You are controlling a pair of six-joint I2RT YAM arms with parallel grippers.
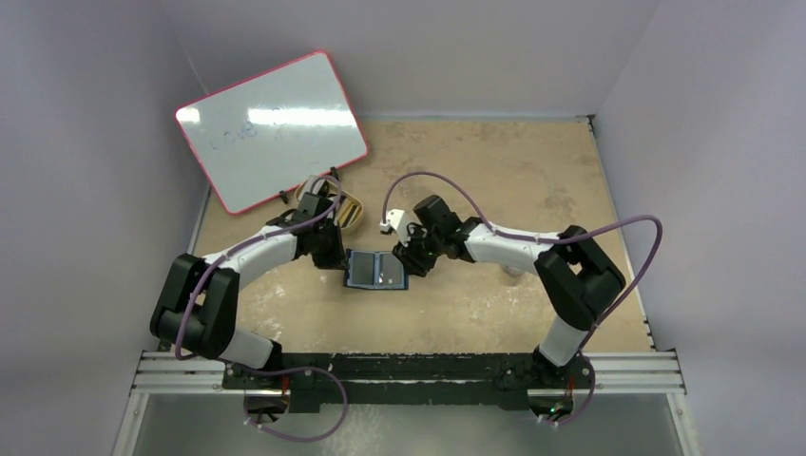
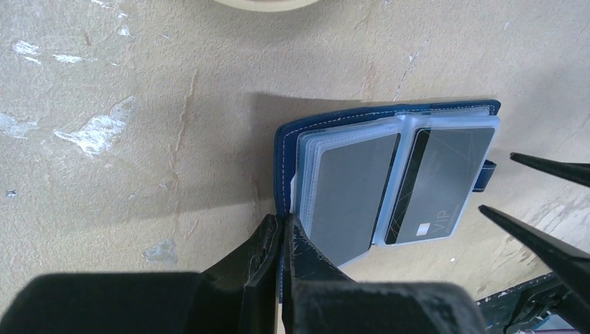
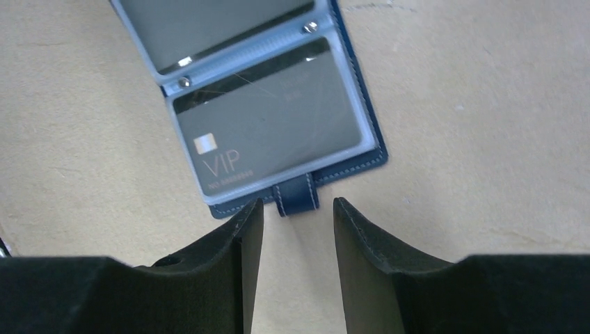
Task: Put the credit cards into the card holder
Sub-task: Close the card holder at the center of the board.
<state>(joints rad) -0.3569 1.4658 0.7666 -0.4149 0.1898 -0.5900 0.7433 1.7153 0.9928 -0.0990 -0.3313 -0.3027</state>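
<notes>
The desk [image 1: 494, 313] is viewed from high above, at six o'clock. The open card holder [image 1: 377, 270] is shared, close up, by wrist views set at nine and three o'clock.

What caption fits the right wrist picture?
Open right gripper faces the snap tab of the open card holder, VIP card tucked inside.

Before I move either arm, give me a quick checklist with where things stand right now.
1. Card holder lying open, sleeves facing up: ok.
2. Left end effector shut on the holder's outer edge: ok.
3. Right end effector open, lined up with the snap tab: ok.
4. VIP card inside the tab-side sleeve: ok.
5. Grey card seated fully in the other sleeve: cannot tell.
</notes>
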